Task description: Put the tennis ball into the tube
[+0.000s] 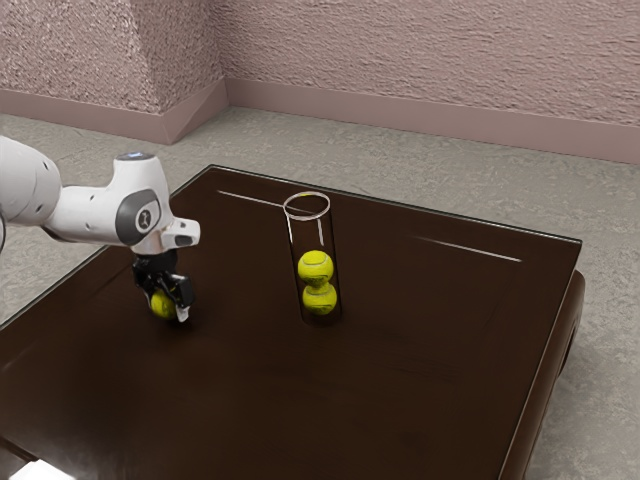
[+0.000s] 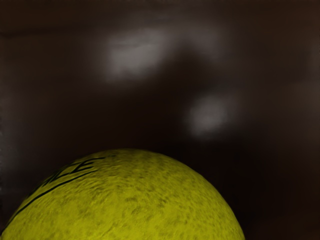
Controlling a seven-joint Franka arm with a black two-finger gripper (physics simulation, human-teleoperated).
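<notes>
The ball (image 1: 163,304) is at the gripper (image 1: 166,306), low over the table (image 1: 430,350); I cannot tell whether the grip has closed on it or is only around it. The hand points down with the ball beneath it, which suits a grasp from above and should leave the ball's underside free to enter the tube first. In the wrist view the ball lies close under the hand, part of its dark lettering showing.

Well apart from the gripper, the tube (image 1: 308,219) stands upright, its open rim upward, so the ball must go in from above. Inside are two balls, the upper one (image 1: 315,266) resting on the lower one (image 1: 320,298), with room above that looks enough for a third. Next, I judge, comes making the grip sure, then a lift above the rim; a low crossing could topple the tube.
</notes>
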